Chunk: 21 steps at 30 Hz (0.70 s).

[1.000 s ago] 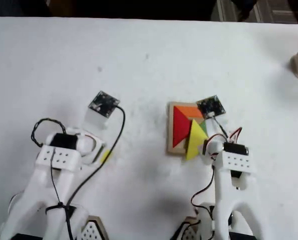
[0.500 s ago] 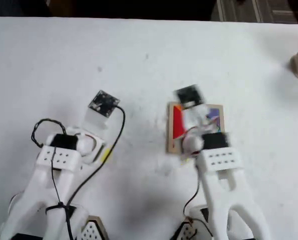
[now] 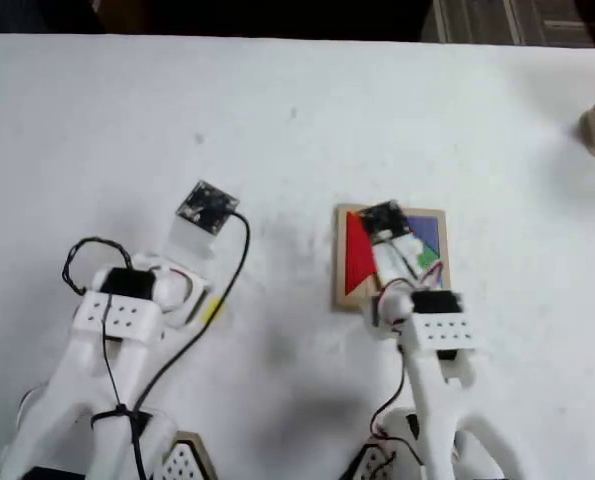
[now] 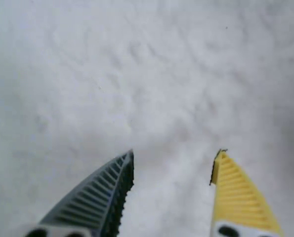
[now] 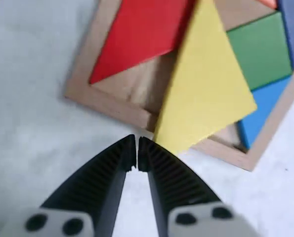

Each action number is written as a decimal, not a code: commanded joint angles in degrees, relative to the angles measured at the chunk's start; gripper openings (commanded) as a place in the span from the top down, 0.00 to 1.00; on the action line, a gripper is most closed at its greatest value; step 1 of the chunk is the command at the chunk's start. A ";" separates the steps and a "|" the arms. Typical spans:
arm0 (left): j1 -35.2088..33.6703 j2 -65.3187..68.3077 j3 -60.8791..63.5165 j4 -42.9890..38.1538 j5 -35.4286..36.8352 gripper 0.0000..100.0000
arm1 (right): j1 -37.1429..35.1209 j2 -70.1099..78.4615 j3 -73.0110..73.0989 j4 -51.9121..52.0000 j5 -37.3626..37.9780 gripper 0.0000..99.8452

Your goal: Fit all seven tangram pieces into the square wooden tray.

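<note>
Right wrist view has the right gripper (image 5: 137, 143) with its fingers pressed together and holding nothing. Its tips sit at the near rim of the wooden tray (image 5: 102, 101), just beside the lowest corner of the yellow triangle (image 5: 206, 84). That triangle lies tilted across the tray, and its corner hangs out over the rim instead of dropping into the recess. Beyond it a red triangle (image 5: 137, 34), a green piece (image 5: 260, 49) and a blue piece (image 5: 265, 111) lie flat inside, with bare wood showing between red and yellow. A second ago this arm stood at the tray's right side; it has since swung left and now hangs over the middle of the near edge, covering the yellow piece from above. By the look of it the yellow triangle is still unseated, and the closed tips are placed to nudge it in, so the task is not finished. The left gripper (image 4: 174, 154) has not moved, its fingers apart over bare table (image 4: 137, 74), well apart from the tray. No brand, label or writing can be read on the pieces, tray or arms.
</note>
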 commanded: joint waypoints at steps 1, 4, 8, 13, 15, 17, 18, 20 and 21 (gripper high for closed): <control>-0.13 -1.80 -0.18 -1.05 0.00 0.73 | 7.08 -2.15 -0.09 -2.77 4.04 0.98; -0.13 -1.80 -0.18 -1.05 0.00 0.73 | 12.97 -2.68 -0.53 -4.44 5.63 0.98; -0.04 -1.80 -0.18 -1.14 0.00 0.73 | 16.48 -2.68 -2.37 -4.35 7.21 0.98; -0.04 -1.80 -0.18 -1.14 0.00 0.73 | 20.26 -2.51 -7.12 -2.24 7.30 0.98; -0.04 -1.80 -0.18 -1.23 0.00 0.73 | 21.85 -2.24 -10.64 -0.40 7.21 0.98; -0.13 -1.80 -0.18 -1.23 0.00 0.73 | 22.46 -2.15 -13.98 1.19 6.95 0.98; -0.13 -1.80 -0.18 -1.32 0.00 0.73 | 22.46 -2.15 -15.47 1.89 6.86 0.98; -0.31 -1.80 -0.18 -1.32 0.00 0.73 | 20.26 -2.07 -17.76 2.68 5.27 0.98; -0.48 -1.80 -0.18 -1.76 0.00 0.73 | 18.42 -1.98 -18.46 2.77 4.22 0.98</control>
